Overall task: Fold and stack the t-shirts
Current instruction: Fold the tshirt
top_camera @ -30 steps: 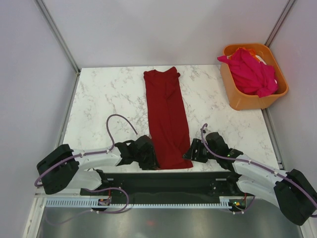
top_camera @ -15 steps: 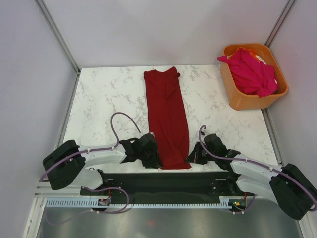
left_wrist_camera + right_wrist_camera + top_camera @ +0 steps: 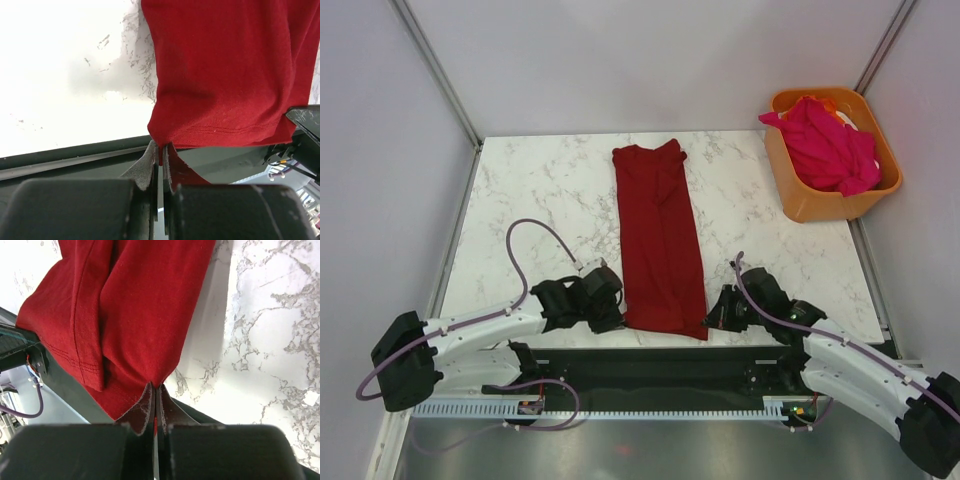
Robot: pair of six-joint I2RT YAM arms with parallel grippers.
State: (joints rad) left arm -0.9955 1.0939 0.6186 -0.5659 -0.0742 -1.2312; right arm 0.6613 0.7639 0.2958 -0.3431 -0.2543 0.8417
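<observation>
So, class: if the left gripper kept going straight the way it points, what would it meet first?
The left gripper is already shut on the crimson t-shirt's hem; straight on lies more of that shirt, though depth is unclear.

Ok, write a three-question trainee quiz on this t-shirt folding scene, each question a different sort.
1. True or false: the left gripper and right gripper each pinch a near corner of the red t-shirt.
2. Where is the pink t-shirt? A) on the marble table B) in the orange tub C) under the red shirt
3. Fill in: the red shirt lies folded into a long ____.

Key: 1 true; 2 B; 3 strip.
</observation>
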